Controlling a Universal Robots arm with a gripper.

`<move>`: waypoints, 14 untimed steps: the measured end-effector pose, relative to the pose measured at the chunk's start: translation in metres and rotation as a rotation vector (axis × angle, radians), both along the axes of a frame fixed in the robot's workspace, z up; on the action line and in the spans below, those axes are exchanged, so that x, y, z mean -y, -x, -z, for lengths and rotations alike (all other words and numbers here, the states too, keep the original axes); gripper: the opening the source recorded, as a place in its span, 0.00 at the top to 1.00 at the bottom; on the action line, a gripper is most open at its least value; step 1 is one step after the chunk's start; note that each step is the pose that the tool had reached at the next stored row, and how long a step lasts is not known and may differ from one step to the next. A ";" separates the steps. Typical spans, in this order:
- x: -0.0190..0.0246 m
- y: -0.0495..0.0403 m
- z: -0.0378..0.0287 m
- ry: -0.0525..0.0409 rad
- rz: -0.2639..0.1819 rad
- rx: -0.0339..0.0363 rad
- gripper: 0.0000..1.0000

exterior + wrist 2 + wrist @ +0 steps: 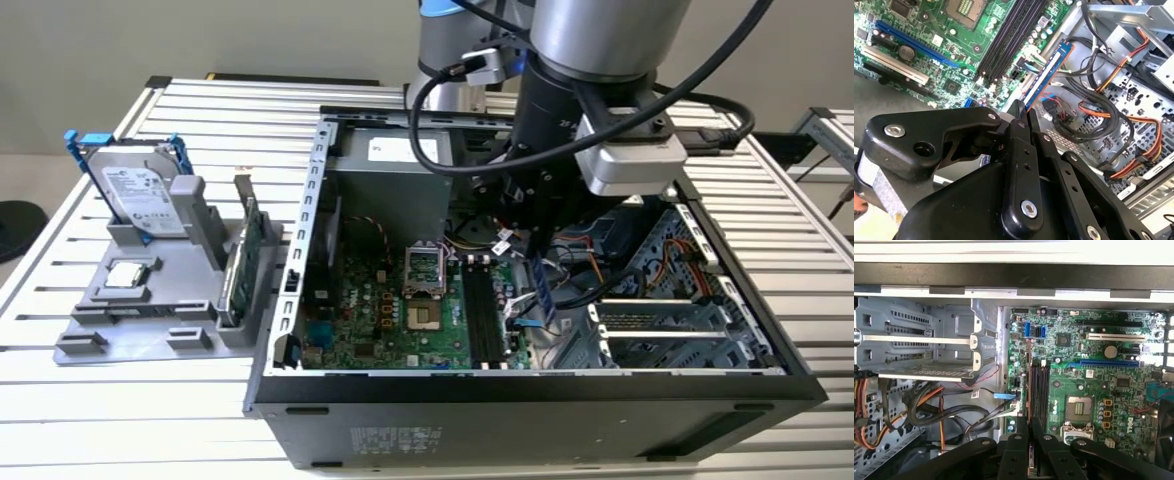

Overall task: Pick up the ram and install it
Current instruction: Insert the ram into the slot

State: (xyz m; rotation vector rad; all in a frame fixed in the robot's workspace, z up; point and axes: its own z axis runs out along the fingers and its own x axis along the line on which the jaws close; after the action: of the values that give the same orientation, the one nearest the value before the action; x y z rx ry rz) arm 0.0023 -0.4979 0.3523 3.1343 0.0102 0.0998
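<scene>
Robotics lab: slatted metal bench [200,110], opened computer case [534,395], grey parts holder [134,330]

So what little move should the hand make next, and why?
Probably a small sideways shift toward the long black memory slots. The hand grips the slim dark memory stick with the blue edge, which hangs beside the slots, by the loose cables, not yet lined up above them.

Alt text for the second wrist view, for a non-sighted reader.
The gripper is shut on the ram, seen with its blue face and white stripe showing. The stick hangs beside the black memory slots of the green motherboard, not in them, with loose cables on its other side.
</scene>
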 end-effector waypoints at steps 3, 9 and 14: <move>0.0000 0.0002 0.0009 0.0000 0.014 0.0000 1.00; -0.0003 0.0004 0.0031 0.0000 0.028 0.0000 1.00; -0.0010 0.0005 0.0054 0.0000 0.028 0.0000 1.00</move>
State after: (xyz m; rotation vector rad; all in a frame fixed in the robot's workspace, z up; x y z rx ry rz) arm 0.0018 -0.4969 0.3469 3.1333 -0.0329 0.0996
